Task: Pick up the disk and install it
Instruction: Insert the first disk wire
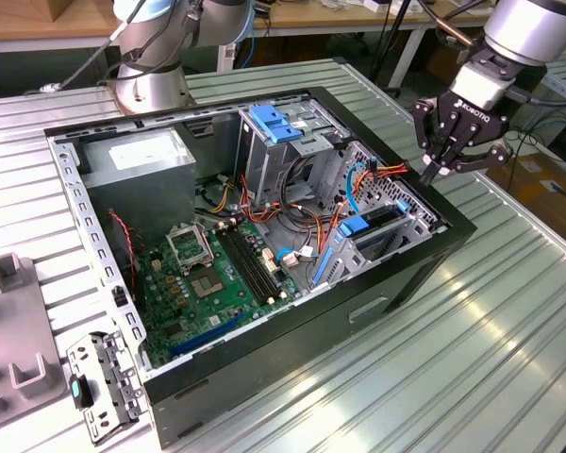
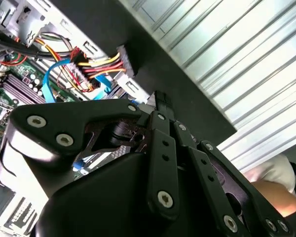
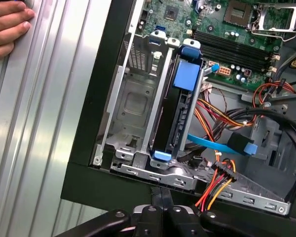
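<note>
The disk stands on edge in a slot of the metal drive bay at the corner of the open computer case. Blue plastic rails cap both of its ends, and I see it in the exterior view as the disk in the near-right bay. My gripper hovers just above the case's black rim beside that bay, shut with nothing between its fingers. In both wrist views the closed gripper sits over the black rim.
A tall drive cage with a blue handle, a grey power-supply box and the green motherboard fill the case. Loose power wires and a blue cable lie by the bay. A person's hand rests on the ribbed table.
</note>
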